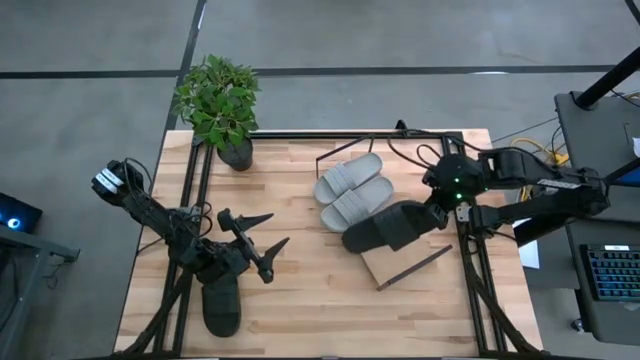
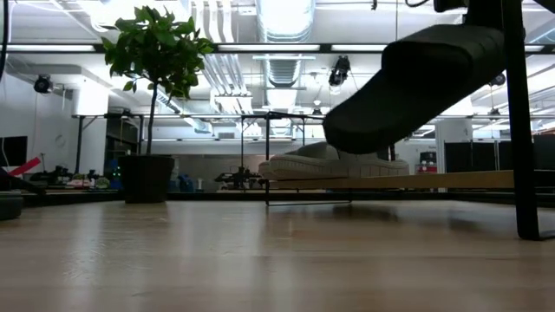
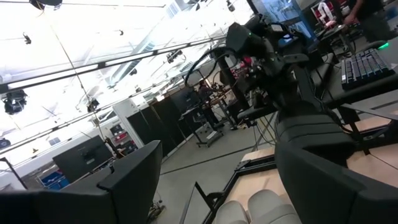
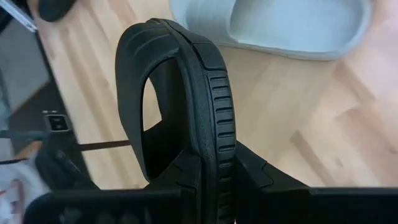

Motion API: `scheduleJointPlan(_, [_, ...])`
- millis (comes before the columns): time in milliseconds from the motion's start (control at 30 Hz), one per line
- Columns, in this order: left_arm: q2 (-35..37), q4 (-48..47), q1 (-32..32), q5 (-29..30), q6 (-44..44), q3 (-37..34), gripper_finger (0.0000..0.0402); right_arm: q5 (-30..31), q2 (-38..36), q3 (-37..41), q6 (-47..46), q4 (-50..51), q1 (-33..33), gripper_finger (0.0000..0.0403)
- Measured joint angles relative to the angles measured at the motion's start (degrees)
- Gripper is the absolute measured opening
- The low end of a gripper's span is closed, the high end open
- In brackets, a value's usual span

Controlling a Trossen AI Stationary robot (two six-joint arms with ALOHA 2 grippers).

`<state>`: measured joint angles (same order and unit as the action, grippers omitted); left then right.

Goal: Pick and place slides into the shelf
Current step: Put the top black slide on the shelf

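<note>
Both grey slides [image 1: 353, 190] sit on the shelf [image 1: 405, 268]. Right gripper [image 1: 437, 214] pinches a black slide [image 1: 388, 226] above it; the last one [image 1: 221, 306] lies under the wide-open left gripper [image 1: 272, 258].

Black slide [image 4: 186, 118] at 3 o'clock: matt rubber, ribbed edge; grey slides [image 1: 355, 188] at 1 o'clock: smooth matt rubber; shelf [image 1: 405, 262]: pale plywood board, thin black metal rods; tabletop [image 1: 300, 290]: light slatted wood, satin sheen; plant pot [image 1: 236, 155] at 11 o'clock: dark, matt
</note>
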<state>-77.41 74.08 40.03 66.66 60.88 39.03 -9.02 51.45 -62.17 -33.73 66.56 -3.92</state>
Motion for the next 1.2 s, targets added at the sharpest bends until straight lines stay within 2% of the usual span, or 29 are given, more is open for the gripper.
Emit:
scheduleJointPlan(633, [0.0, 0.0, 0.0, 0.38, 0.0, -0.02, 0.0295, -17.36, 0.62, 10.11, 8.95, -7.01, -16.9, 0.004])
scheduleJointPlan(967, [-0.02, -0.01, 0.0, 2.91, 0.02, -0.02, 0.0295, -26.36, 5.0, 12.94, 15.51, -7.0, -24.46, 0.004])
scheduleJointPlan(1200, [-0.02, 0.0, 0.0, 3.03, 0.0, -0.02, 0.0295, -27.16, 10.16, 13.77, 19.9, -7.1, -27.42, 0.004])
